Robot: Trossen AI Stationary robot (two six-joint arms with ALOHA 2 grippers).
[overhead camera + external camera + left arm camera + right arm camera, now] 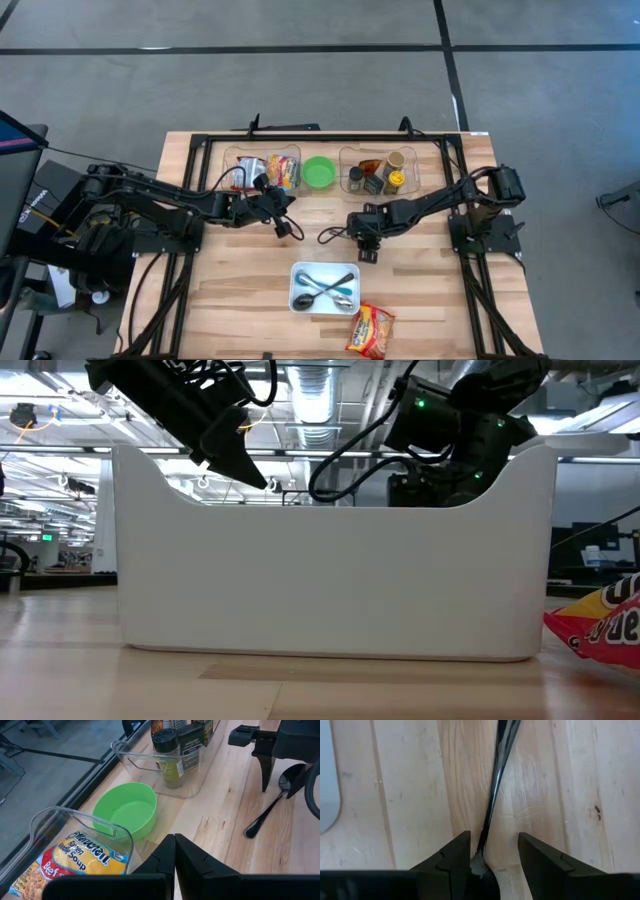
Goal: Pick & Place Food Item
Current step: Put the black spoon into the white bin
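Two sets of jaws on my screens. My right gripper (492,855) hangs low over the worktop (240,290), jaws spread, a dark utensil handle (496,785) running up between them; whether they touch it, I cannot tell. From above, that right gripper (366,246) sits mid-worktop, just beyond the white tray (296,287) that holds two spoons (335,288). My left gripper (174,851) has its jaws pressed together, holding nothing, raised just beside the green bowl (126,811). Next to that bowl, a clear bin (60,815) holds a ramen soup packet (75,860); on the bowl's other side, a second clear bin (145,765) holds spice jars (167,755). Another food packet (371,331), red and yellow, lies on the near edge of the worktop, just beside the tray. At table height, the tray's white wall (330,560) fills my screen, that packet (600,620) peeking in beside it.
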